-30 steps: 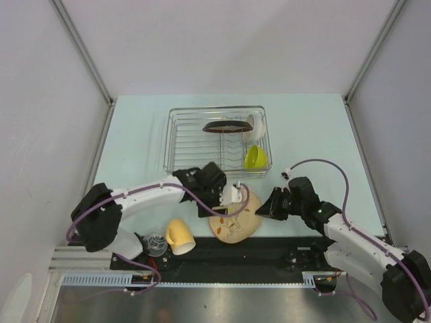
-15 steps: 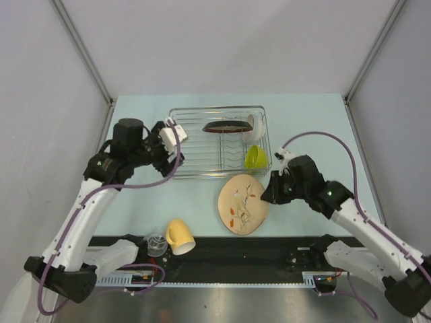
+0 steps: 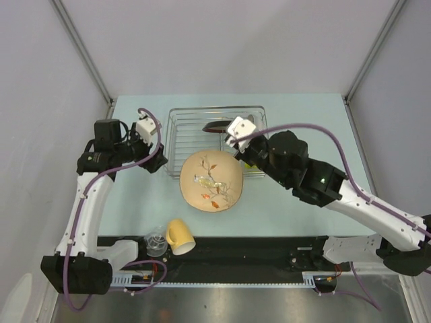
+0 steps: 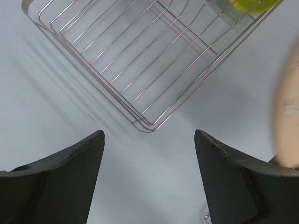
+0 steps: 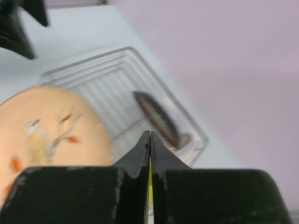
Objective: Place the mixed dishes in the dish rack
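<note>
Stretching pale blue-green, worktop [image 3: 135,202] sits between plain grey walls [image 3: 40,67]. Left jaws released near rack [image 3: 185,131] corner. Right jaws clenched; patterned plate [image 3: 211,181] beside them.

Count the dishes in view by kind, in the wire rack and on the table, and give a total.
Plates: 2, a round beige patterned plate and a dark red-rimmed plate
Bowls: 1, a lime-green bowl
Mugs: 1, a yellow mug
Glasses: 1, a small clear glass
Total: 6, with a white dish at the right end of the rack; the right arm hides part of the silver wire dish rack.
</note>
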`<state>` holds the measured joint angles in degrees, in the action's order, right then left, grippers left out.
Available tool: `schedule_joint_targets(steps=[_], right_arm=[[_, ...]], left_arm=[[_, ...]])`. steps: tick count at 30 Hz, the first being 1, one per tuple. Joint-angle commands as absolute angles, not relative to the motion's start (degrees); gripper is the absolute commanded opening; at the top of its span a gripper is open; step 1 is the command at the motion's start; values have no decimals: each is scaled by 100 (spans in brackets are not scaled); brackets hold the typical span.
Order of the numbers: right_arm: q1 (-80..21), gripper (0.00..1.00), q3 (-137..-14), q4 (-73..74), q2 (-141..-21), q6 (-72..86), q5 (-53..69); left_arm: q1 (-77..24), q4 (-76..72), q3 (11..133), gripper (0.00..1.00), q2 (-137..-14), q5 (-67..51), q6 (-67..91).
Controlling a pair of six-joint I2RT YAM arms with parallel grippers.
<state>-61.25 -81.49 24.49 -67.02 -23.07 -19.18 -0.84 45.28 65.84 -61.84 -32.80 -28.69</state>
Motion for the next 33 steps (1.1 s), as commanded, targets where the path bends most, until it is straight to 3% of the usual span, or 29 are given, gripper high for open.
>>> schedule_joint_targets(steps=[1, 6, 10, 16, 21, 23, 24, 26, 28, 33], right_arm=[[-5828, 0, -7628, 176, -7020, -5490, -2427], [-5301, 0, -7926, -213, -7373, -5495, -1847], [-4651, 0, -8166, 807, -7594, -3677, -1293], [-4641, 0, -6508, 1449, -6874, -1015, -626], [-4255, 1, -5670, 2091, -6040, 1451, 692], [-4026, 17, -5311, 2327, -5846, 2045, 1466], [-3886, 34, -5152, 2355, -5749, 2257, 1633], [-3797, 40, -4505, 2190, -5424, 2898, 2012], [-3683, 55, -3984, 1883, -5134, 3590, 2370], [-3560, 65, -2772, 679, -5080, 4639, 2803]], left_arm=[[148, 4184, 6495, 83, -6178, -3604, -2698], [246, 4087, 6425, 83, -6302, -3656, -2637], [246, 3982, 6346, 82, -6302, -3700, -2575], [220, 3911, 5802, 83, -6407, -3858, -2882], [44, 4270, 5783, 81, -6583, -3719, -3550], [-359, 4420, 5775, 81, -6618, -3639, -3874], [-491, 4508, 5757, 81, -6609, -3508, -3954], [-921, 4526, 5617, 81, -6627, -3350, -4121], [-1386, 4456, 5468, 81, -6671, -3069, -4192], [-1872, 4491, 5475, 80, -7066, -2945, -4517]])
